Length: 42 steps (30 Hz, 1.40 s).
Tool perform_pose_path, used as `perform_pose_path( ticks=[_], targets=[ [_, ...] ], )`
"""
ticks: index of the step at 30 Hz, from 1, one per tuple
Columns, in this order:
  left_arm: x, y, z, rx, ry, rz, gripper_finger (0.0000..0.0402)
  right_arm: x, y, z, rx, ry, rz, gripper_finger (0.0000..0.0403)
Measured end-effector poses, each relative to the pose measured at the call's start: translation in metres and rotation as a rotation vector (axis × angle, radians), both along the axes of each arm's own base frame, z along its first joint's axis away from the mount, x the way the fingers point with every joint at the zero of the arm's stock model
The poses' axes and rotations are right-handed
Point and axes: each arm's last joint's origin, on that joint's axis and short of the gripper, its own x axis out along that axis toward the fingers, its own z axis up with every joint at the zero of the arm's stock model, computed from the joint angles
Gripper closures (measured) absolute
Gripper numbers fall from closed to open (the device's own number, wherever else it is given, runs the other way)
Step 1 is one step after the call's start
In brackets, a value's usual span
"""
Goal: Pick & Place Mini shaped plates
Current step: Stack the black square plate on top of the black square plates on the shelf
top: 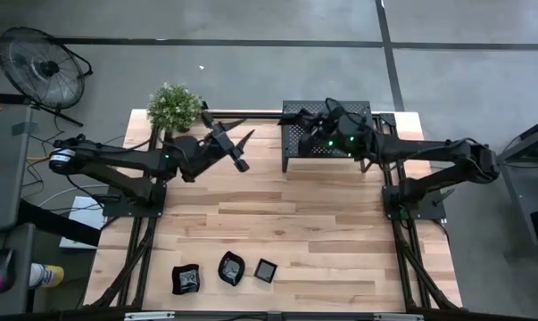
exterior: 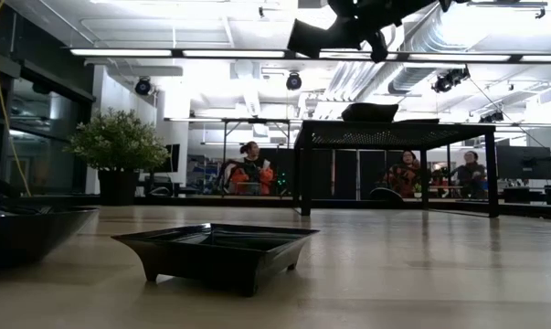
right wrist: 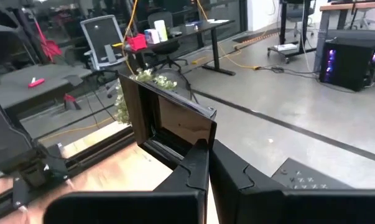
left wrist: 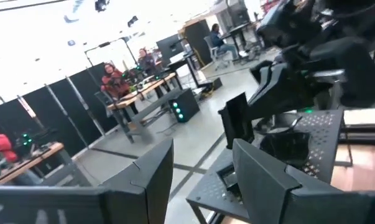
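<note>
- At the far side of the light wooden slatted table (top: 295, 232) stands the large black perforated metal rack (top: 302, 147), with the small green potted plant (top: 174, 105) off to its left.
- Right gripper (right wrist: 203, 149) hangs over the rack. Its fingers are pressed together on the rim of a glossy black square mini plate (right wrist: 175, 124), which stands tilted on edge.
- Left gripper (top: 242, 152) is raised between plant and rack, fingers apart and empty, pointing at the rack.
- Three more black mini plates sit along the near table edge: a wavy-rimmed one (top: 187, 279), a rounded one (top: 231, 268) and a small square one (top: 266, 270). They lie near each other but apart.
- I can't tell whether this plate is going onto the rack or off it.
- The grip is only on a thin rim, so move slowly and don't swing your wrist, or the glossy plate will likely slip.
- Level the plate before setting it down, lower until it rests, then release.
- Keep your left arm out of the right arm's path.
</note>
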Motion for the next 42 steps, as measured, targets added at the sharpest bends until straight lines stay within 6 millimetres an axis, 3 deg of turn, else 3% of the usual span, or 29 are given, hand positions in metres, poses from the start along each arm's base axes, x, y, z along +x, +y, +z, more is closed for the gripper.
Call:
perform_pose_path(
  ticks=[5,13,24,33,42],
  targets=[
    [-0.017,0.016,0.007,-0.067,-0.032,0.01,0.024,-0.01,-0.018,0.008,0.009,0.003,-0.001,0.0403],
    [-0.035,0.047,0.005,-0.2,-0.028,-0.082,0.024,-0.027,-0.048,0.043,0.008,0.109,-0.018,0.0403],
    [-0.054,0.067,0.01,-0.227,-0.04,-0.101,0.024,-0.059,-0.102,0.08,0.144,0.214,-0.026,0.0403],
    [-0.058,0.072,0.007,-0.245,0.003,-0.144,0.024,-0.046,-0.143,0.081,0.307,0.36,0.114,0.0403],
    [-0.06,0.071,0.005,-0.255,0.031,-0.156,0.024,-0.024,-0.171,0.072,0.398,0.484,0.198,0.0403]
  ],
)
